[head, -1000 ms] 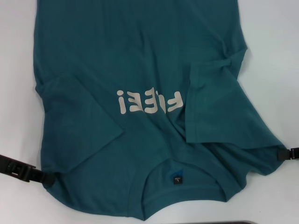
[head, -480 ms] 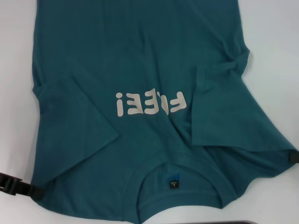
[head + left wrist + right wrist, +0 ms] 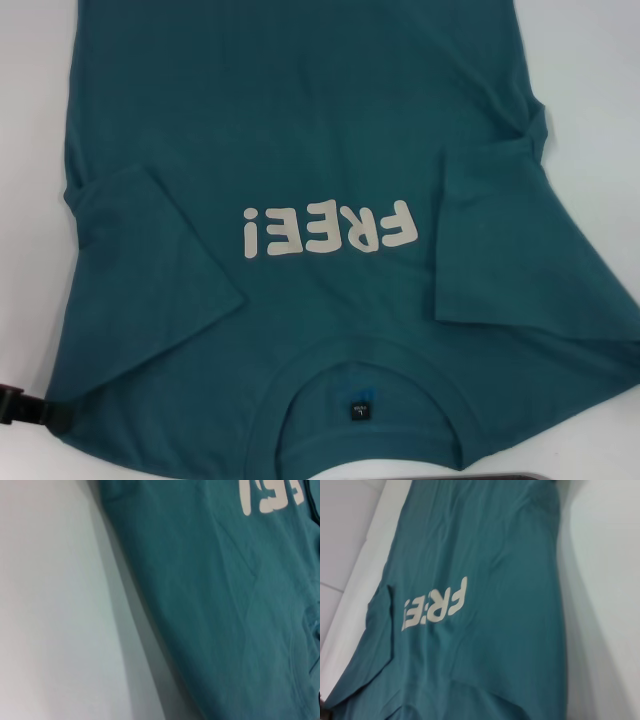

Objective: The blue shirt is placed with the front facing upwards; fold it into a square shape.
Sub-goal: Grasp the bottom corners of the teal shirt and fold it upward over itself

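Both shoulders now sit wider; the blue shirt (image 3: 300,130) lies flatter. Left claw (image 3: 35,408) pinches its shoulder; right claw is out of sight.

Bright even light, soft shadow beside shirt (image 3: 225,605), wrist views blurred

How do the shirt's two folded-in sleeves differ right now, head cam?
On the blue shirt, the left sleeve lies as a slanted flap, its hem running diagonally toward the collar; the right sleeve hangs squarer, its hem nearly straight. The left one stops short of the lettering; the right one's edge sits beside the F. Both lie flat, folded inward over the chest.
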You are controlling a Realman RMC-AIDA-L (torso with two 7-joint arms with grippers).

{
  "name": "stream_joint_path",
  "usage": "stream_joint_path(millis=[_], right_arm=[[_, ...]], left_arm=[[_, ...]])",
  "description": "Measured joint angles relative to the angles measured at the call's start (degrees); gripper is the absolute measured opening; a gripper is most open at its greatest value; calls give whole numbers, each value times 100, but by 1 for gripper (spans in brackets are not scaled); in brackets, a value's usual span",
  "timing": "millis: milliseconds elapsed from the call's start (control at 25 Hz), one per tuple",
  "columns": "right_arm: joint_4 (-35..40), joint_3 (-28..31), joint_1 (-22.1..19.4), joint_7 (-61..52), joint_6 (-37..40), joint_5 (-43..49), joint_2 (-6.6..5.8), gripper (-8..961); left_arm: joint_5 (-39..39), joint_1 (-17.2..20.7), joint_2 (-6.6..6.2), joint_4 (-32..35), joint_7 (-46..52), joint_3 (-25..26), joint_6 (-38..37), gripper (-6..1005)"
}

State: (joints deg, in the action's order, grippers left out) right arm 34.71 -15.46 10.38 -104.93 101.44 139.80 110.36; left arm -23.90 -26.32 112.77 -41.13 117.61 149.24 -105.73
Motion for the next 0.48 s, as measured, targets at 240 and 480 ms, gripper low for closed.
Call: stream_joint_path(millis=[240,480], right_arm=[[7,203,-174,29,22,10,-80,30],[19,279,-244,50,95,-8,-116,30]], left_arm=[[1,49,-62,35,-55,71,56,-1],[15,49,-71,35,-70,91,60,-1]])
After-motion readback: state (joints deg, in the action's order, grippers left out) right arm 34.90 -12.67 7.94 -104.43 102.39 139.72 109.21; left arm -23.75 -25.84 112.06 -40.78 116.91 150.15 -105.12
